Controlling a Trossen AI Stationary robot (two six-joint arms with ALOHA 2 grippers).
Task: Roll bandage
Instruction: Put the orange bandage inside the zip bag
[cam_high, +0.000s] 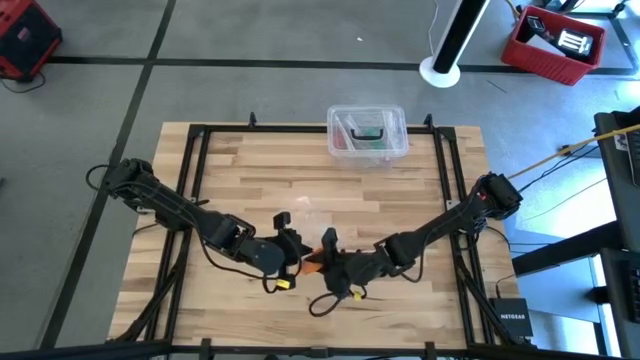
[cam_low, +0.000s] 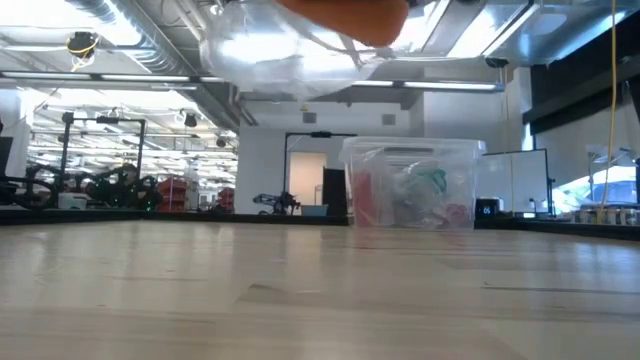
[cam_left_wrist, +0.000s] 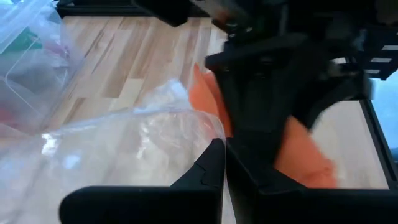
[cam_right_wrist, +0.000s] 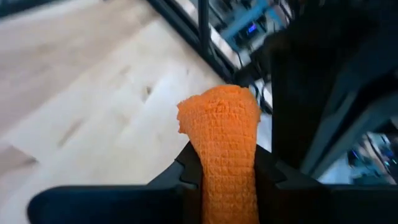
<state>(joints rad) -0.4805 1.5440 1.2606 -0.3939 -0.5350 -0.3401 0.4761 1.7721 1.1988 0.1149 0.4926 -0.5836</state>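
The orange bandage (cam_right_wrist: 225, 134) is a bunched band of knit fabric, held above the near middle of the table between both grippers; it also shows in the high view (cam_high: 314, 259) and at the top of the low view (cam_low: 350, 14). A clear plastic wrapper (cam_left_wrist: 124, 155) hangs beside it, lifted off the table (cam_low: 265, 50). My left gripper (cam_left_wrist: 224, 163) is shut on the wrapper. My right gripper (cam_right_wrist: 227, 186) is shut on the bandage, close to the left gripper's right (cam_high: 332, 252). My left gripper pinches the clear wrapper by its edge (cam_left_wrist: 208, 134) next to the bandage, between its two fingertips. The wrapper spreads out slack from the fingers, clear of the table. One layer or several, I cannot tell. My right gripper pinches the bandage between its two fingers (cam_right_wrist: 186, 177), across a bunched stretch (cam_right_wrist: 227, 168). A short rounded end (cam_right_wrist: 217, 106) sticks out past the fingertips. The bandage is lifted clear of the table.
A clear plastic box (cam_high: 367, 133) with red and green items stands at the middle of the table's far edge (cam_low: 412, 185). The wooden tabletop (cam_high: 250, 180) lies bare to the left, right and far side of the grippers. Black frame rails (cam_high: 195, 170) run along the table's sides.
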